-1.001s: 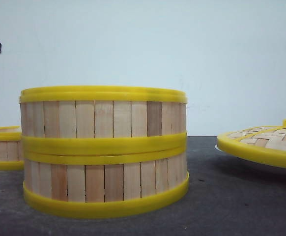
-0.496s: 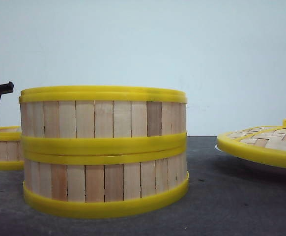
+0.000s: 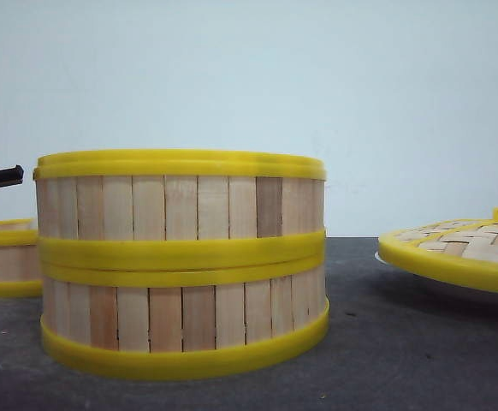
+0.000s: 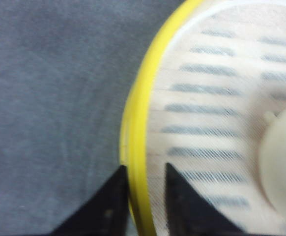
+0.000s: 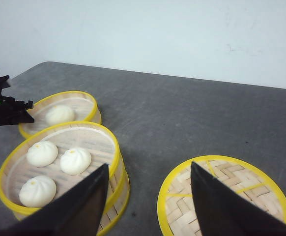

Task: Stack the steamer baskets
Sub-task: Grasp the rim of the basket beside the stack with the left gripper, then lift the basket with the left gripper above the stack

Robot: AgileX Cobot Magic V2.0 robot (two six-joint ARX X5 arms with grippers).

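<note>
On a grey surface, two baskets sit stacked; the third basket waits beside them. My left gripper has jaws apart astride its rim. My right gripper hangs open, empty.

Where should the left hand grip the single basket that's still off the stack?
Pinch the single basket's yellow rim from above, one finger inside the wall, one outside. The left hand already straddles it there, clear of the bun in the middle.
</note>
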